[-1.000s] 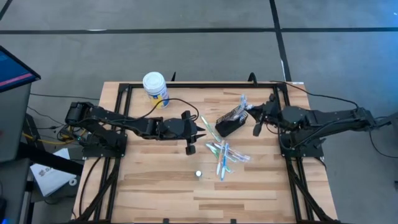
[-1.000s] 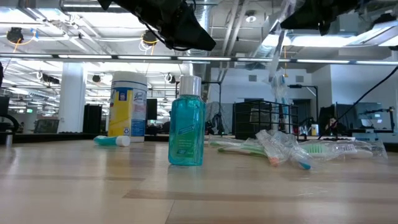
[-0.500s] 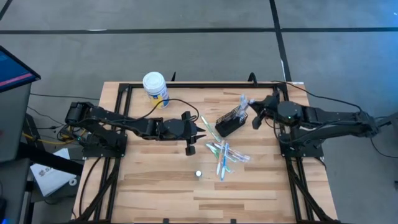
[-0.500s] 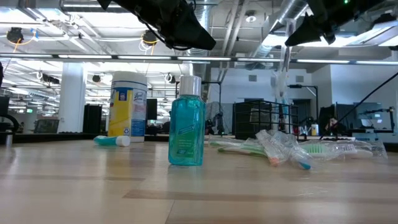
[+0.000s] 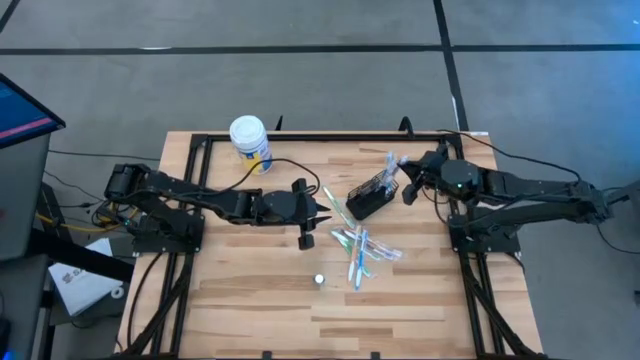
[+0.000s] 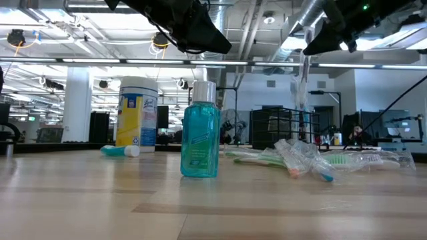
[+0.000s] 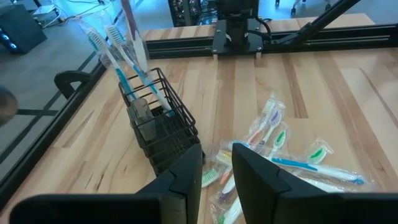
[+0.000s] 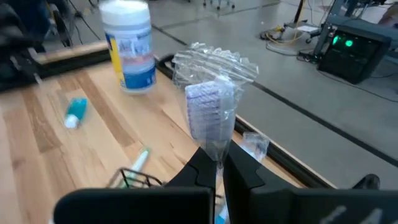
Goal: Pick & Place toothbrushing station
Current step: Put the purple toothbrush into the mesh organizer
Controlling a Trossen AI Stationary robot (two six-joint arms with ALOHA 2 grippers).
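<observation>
Nearest the front edge of the pale wooden slatted table (image 5: 250, 300), a small teal bottle with a silver cap (image 6: 200, 129) stands upright on its own. Just behind it and to the right, a loose heap of slim white, blue and green toothbrushes in clear wrappers (image 5: 358, 247) lies flat on the boards. To the left of that heap, the left gripper (image 5: 309, 214) hangs over the middle of the table, its fingers a little apart with nothing between them.

Farther back and slightly right stands the small black wire-mesh holder (image 5: 368, 196), with blue-and-white toothbrushes (image 7: 118, 46) upright in it, leaning against its wires. Just right of the holder, the right gripper (image 5: 404, 187) is raised above the table, pinched tight on the upper end of a clear-wrapped toothbrush with a purple-and-white head (image 8: 210, 115), which stands nearly upright over the holder's far side.

A small teal tube with a white cap (image 8: 75, 112) lies on its side toward the far left, near a white-lidded yellow-and-blue jar (image 5: 250, 143) standing at the table's far edge.
</observation>
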